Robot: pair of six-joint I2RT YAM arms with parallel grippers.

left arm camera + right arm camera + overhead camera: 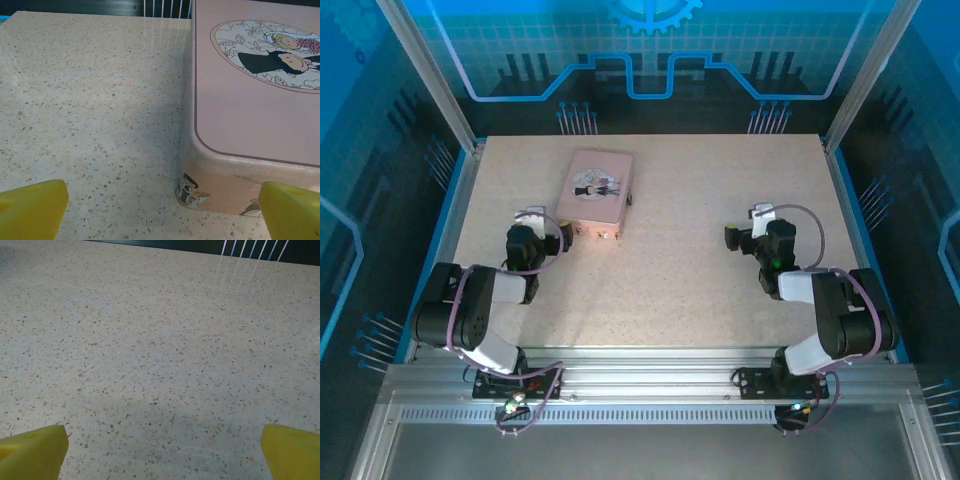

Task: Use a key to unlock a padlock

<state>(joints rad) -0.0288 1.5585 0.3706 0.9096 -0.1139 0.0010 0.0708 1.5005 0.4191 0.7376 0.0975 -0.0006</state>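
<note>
At the near edge, the bases of both arms were bolted to a metal rail (640, 385). The left arm (470, 315) was folded on the left and the right arm (835, 320) on the right. Both reached forward over the speckled table (670, 290).

The left gripper (162, 212) had its jaws wide apart and held nothing. Its yellow fingertips (31, 207) sat in the two lower corners of the left wrist view. Between them lay bare table and the near left corner of the box (250, 125), just ahead of the gripper. Whether the right-hand fingertip touched the box wall could not be told.

The right gripper (162, 452) was also spread wide and empty. It was low over bare table on the right side, well apart from the box.

Farther out, the pink box lay flat on the left-centre of the table, turned slightly. Its lid carried an oval cartoon picture, and small cartoon figures ran along its near wall.

A small dark bit (609, 236) stuck out at the box's right edge, seen from the top camera, and what it was could not be told. It was too small to show any detail. It lay right of the left gripper and well apart from the right one.

Beyond the table's far edge stood a blue wall (440, 60) with circuit lines, framed by two slanting metal posts (425, 70).
</note>
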